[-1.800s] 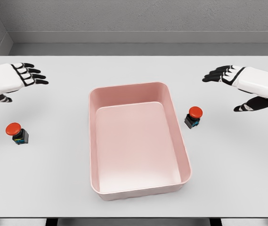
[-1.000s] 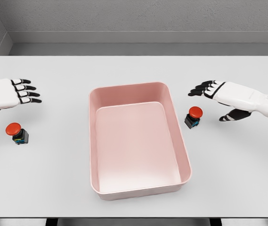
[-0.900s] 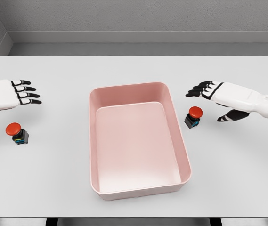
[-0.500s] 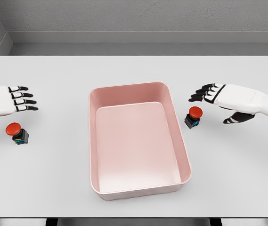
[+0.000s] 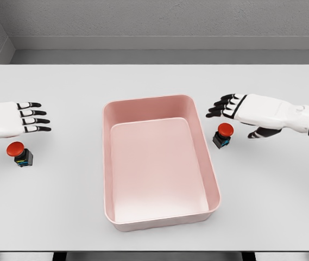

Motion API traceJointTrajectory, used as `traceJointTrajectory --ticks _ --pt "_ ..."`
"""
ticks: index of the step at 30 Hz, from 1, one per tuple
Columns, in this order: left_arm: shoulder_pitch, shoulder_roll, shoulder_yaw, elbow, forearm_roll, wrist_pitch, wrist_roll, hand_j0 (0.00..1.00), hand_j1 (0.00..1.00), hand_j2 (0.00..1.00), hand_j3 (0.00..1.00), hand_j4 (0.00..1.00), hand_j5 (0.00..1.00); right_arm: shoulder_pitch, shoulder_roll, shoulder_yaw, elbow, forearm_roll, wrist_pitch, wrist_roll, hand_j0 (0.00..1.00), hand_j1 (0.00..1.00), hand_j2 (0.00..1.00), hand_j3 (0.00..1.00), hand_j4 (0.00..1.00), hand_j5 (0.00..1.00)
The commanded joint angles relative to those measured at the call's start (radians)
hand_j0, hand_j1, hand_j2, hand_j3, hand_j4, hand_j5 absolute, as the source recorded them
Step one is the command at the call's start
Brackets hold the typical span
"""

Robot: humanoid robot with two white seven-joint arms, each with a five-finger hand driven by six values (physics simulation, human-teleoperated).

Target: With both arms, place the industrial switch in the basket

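Note:
Two industrial switches with red mushroom buttons on black bodies stand on the white table. One switch (image 5: 19,153) is at the left, the other switch (image 5: 223,135) just right of the pink basket (image 5: 108,157). My left hand (image 5: 28,117) hovers open just behind and above the left switch, fingers pointing right. My right hand (image 5: 235,111) hovers open just behind the right switch, its fingers (image 5: 219,106) stretched toward the basket and its thumb (image 5: 263,132) hanging to the right of the button. Neither hand touches a switch. The basket holds nothing.
The white table (image 5: 154,81) runs from a grey back wall to the front edge near the bottom of the view. The basket stands in the middle between the two switches.
Both hands have come down and inward toward their switches. In the last half second the right hand slid left over its switch and the left hand crept right. The switches have not moved.

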Motion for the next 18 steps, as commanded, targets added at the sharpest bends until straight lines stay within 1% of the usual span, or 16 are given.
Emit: traceJointTrajectory --ticks 1,4,7,9,11,13,16,17,18 --pt "0.002 0.006 0.001 -0.003 0.005 -0.001 -0.001 1.0 1.0 1.0 1.0 1.0 1.0 0.002 0.005 0.005 0.012 0.009 0.002 0.0 1.0 1.0 1.0 1.0 1.0 1.0" --pt "0.002 0.005 -0.01 -0.002 0.003 -0.001 -0.003 1.0 1.0 1.0 1.0 1.0 1.0 0.003 0.006 0.005 0.015 0.012 0.002 0.0 1.0 1.0 1.0 1.0 1.0 1.0" --pt "0.002 0.005 -0.01 0.001 0.017 -0.001 -0.001 1.0 1.0 1.0 1.0 1.0 1.0 0.0 0.034 0.007 0.012 0.032 0.002 0.0 1.0 1.0 1.0 1.0 1.0 1.0" --pt "0.005 0.008 -0.01 0.004 0.08 -0.001 -0.001 1.0 1.0 1.0 1.0 1.0 1.0 -0.002 0.049 0.008 0.017 0.052 0.002 0.0 1.0 1.0 1.0 1.0 1.0 1.0" --pt "0.008 0.008 -0.01 0.004 0.1 -0.001 -0.001 1.0 1.0 1.0 1.0 1.0 1.0 -0.002 0.062 0.01 0.043 0.058 0.002 0.0 1.0 1.0 1.0 1.0 1.0 1.0" --pt "0.023 0.008 -0.01 0.004 0.12 -0.001 -0.001 1.0 1.0 1.0 1.0 1.0 1.0 -0.002 0.062 0.01 0.057 0.06 0.002 0.0 1.0 1.0 1.0 1.0 1.0 1.0" --pt "0.028 0.006 -0.01 0.0 0.128 -0.001 -0.001 1.0 1.0 1.0 1.0 1.0 1.0 -0.003 0.063 0.008 0.074 0.078 0.002 -0.002 1.0 1.0 1.0 1.0 1.0 1.0" --pt "0.029 0.005 -0.01 0.0 0.129 -0.001 0.0 1.0 1.0 1.0 1.0 1.0 1.0 -0.003 0.063 0.008 0.074 0.078 0.002 0.0 1.0 1.0 1.0 1.0 1.0 1.0" --pt "0.031 0.005 -0.011 0.0 0.129 -0.001 0.0 1.0 1.0 1.0 1.0 1.0 1.0 -0.002 0.068 0.008 0.075 0.078 0.002 -0.002 0.97 0.97 0.97 0.97 0.97 0.97"
